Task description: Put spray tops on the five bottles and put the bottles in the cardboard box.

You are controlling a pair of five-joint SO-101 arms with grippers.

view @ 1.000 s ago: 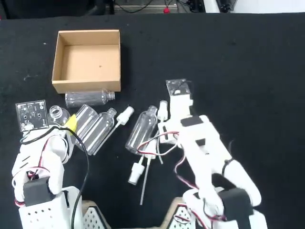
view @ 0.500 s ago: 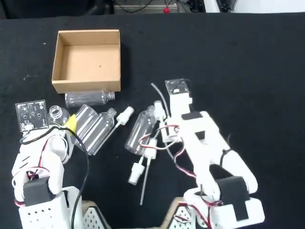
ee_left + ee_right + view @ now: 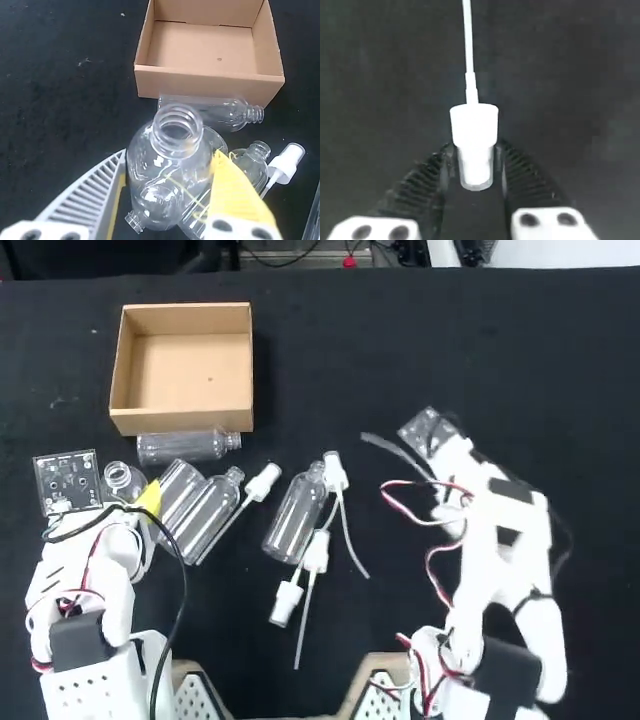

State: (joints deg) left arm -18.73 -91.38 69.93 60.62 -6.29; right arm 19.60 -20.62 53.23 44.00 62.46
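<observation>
While the right gripper (image 3: 474, 150) is clamped on a white plastic spray top (image 3: 474, 125), the cap's lower end is buried between the jaws. Its thin white dip tube (image 3: 468, 45) is cut off at the frame edge.

Left gripper (image 3: 170, 156) is closed around a clear plastic bottle (image 3: 172, 127): upright, neck open, base hidden behind the grey and yellow fingers (image 3: 230, 190).

Beyond it on the black counter (image 3: 520, 340):
- A pair of lying clear bottles (image 3: 200, 508) overlaps; hard to separate in the left wrist view.
- A lone lying clear bottle (image 3: 297, 512) sits among the loose white spray tops (image 3: 262, 482).

Farthest is the open brown cardboard box (image 3: 118, 360), with another lying clear bottle (image 3: 190, 447) just beside its near wall.
</observation>
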